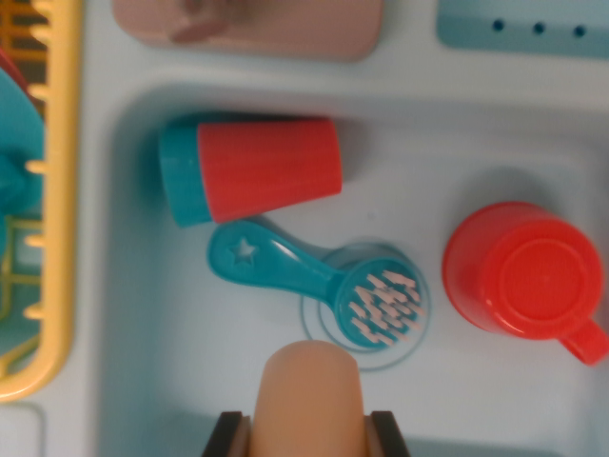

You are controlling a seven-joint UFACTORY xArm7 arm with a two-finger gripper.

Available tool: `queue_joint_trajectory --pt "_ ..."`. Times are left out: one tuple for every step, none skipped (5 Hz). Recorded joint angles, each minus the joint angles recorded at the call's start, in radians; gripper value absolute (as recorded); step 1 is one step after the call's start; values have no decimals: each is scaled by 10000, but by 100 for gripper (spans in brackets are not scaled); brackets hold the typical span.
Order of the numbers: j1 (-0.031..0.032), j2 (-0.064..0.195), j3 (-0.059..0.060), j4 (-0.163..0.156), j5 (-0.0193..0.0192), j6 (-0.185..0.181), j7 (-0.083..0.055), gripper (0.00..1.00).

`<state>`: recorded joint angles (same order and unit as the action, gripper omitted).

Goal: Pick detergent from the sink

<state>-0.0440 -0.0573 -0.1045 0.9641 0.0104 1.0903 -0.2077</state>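
A peach-coloured rounded bottle, which I take for the detergent [312,381], fills the bottom middle of the wrist view, close to the camera and blurred. My gripper [310,428] is shut on it, one dark finger [228,434] pressing its left side and the other its right. Only the bottle's rounded end shows. It hangs over the front part of the pale blue sink [171,381].
In the sink lie a red ribbed cylinder with a teal end [252,169] on its side, a teal dish brush [314,276] with its head over the drain, and an upturned red cup [523,271]. A yellow dish rack [52,200] stands at left, with a pink object [257,24] beyond the far rim.
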Motion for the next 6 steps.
queue_joint_trajectory --pt "0 0 0 0 0 0 0 100" --pt "3 -150 4 308 -19 457 20 100" --pt "3 -150 4 308 -19 457 20 100" --pt "6 -306 8 630 -39 933 40 100" --pt "6 -306 8 630 -39 933 40 100" --pt "6 -306 8 630 -39 933 40 100"
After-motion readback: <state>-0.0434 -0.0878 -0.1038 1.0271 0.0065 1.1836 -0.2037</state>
